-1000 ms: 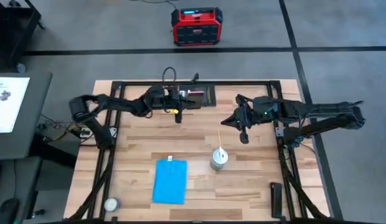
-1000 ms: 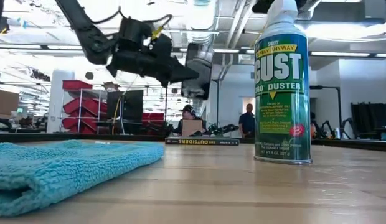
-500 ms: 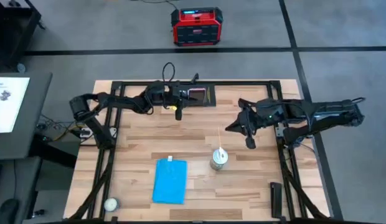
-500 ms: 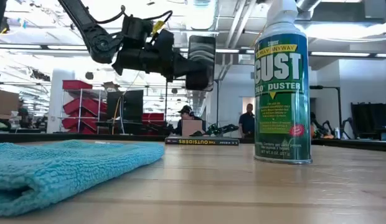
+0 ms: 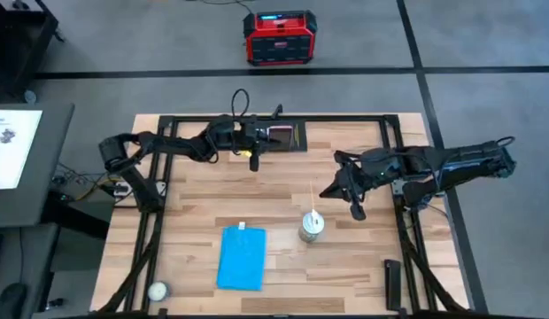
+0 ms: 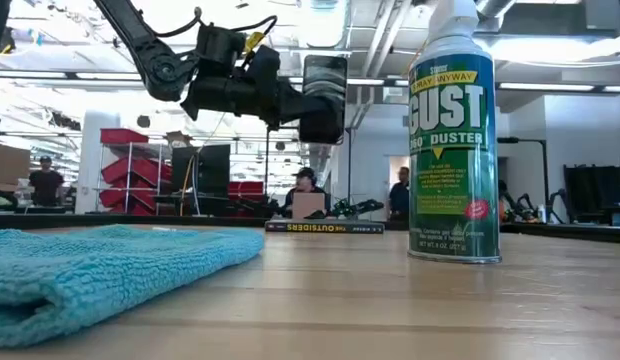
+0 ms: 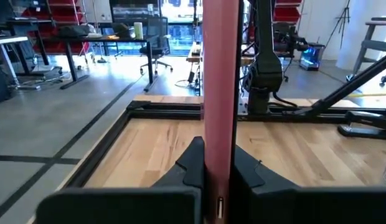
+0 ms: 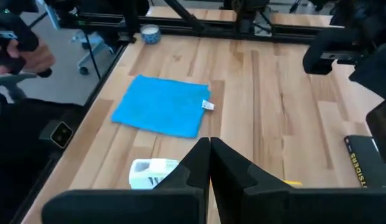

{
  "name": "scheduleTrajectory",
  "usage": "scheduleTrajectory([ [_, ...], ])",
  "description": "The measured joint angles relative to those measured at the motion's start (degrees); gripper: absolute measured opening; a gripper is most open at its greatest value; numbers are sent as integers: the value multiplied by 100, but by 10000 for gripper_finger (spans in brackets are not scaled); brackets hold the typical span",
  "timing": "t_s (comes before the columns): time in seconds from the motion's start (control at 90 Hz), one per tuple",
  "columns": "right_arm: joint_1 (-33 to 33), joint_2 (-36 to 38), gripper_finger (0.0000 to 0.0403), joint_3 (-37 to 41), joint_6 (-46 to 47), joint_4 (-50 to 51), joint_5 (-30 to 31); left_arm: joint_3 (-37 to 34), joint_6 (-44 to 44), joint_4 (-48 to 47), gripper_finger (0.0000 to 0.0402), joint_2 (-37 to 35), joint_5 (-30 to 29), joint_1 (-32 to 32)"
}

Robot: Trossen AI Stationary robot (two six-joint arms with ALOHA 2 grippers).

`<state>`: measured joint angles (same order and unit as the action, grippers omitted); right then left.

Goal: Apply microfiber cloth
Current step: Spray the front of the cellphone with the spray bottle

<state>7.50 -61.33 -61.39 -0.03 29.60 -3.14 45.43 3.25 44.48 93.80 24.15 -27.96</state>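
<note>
The sky-blue microfiber cloth (image 5: pixel 242 258) lies flat near the table's front edge, its white tag at the far end; it also shows in the right wrist view (image 8: pixel 162 107) and the low view (image 6: pixel 90 268). My left gripper (image 5: pixel 259 144) is at the far edge, shut on the pink-backed phone (image 6: pixel 323 98), which is held high above the table. My right gripper (image 5: pixel 349 191) hovers right of centre with its fingers shut (image 8: pixel 210 152) and nothing in them. It is above and to the far right of the cloth. My left gripper pinches the phone between its two fingers (image 7: pixel 193 163), one on each flat face, at the phone's side edge, near mid-height. The fingers come level from the table's left. The phone stands upright, lifted clear of the table.
A green duster can (image 5: pixel 311 226) with a thin straw stands right of the cloth, near my right gripper. A black book (image 5: pixel 292 139) lies at the far edge under the phone. A small round tin (image 5: pixel 157 290) and a black bar (image 5: pixel 392 283) sit at the near corners.
My left gripper has risen a little and turned, so the phone, tilted before, now stands upright. My right gripper has moved toward the table's near edge, closer to the duster can.
</note>
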Motion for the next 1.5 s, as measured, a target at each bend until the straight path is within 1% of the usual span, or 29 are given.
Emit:
scheduleTrajectory([
  [0.167, -12, -159, 0, 2, -1, -15, -17, 37, 5, -6, 4, 0, -1, -7],
  [0.311, -12, -306, 0, 2, 9, -118, -289, 39, 17, -6, 4, 0, 1, -41],
  [0.544, -8, -364, 0, 2, 111, -80, -429, 147, 104, -27, 4, 7, -3, -31],
  [0.656, -6, -362, 0, 0, 166, 57, -455, 393, 75, -55, 4, 271, 4, 6],
  [0.833, 7, -363, 0, 0, 219, 229, -459, 868, 39, -185, 4, 904, 10, 156],
  [0.922, 40, -363, 0, 0, 223, 236, -459, 964, 35, -157, 4, 1048, 20, 203],
  [1.156, 40, -586, 0, 0, 310, 365, -459, 1008, -313, 37, 4, 1051, 7, 203],
  [1.389, 14, -919, 0, -42, 323, 377, -458, 1008, -306, 33, 4, 1051, -114, 286],
  [1.5, 14, -928, 0, -155, 321, 415, -457, 1008, -306, 27, 4, 1051, -176, 283],
])
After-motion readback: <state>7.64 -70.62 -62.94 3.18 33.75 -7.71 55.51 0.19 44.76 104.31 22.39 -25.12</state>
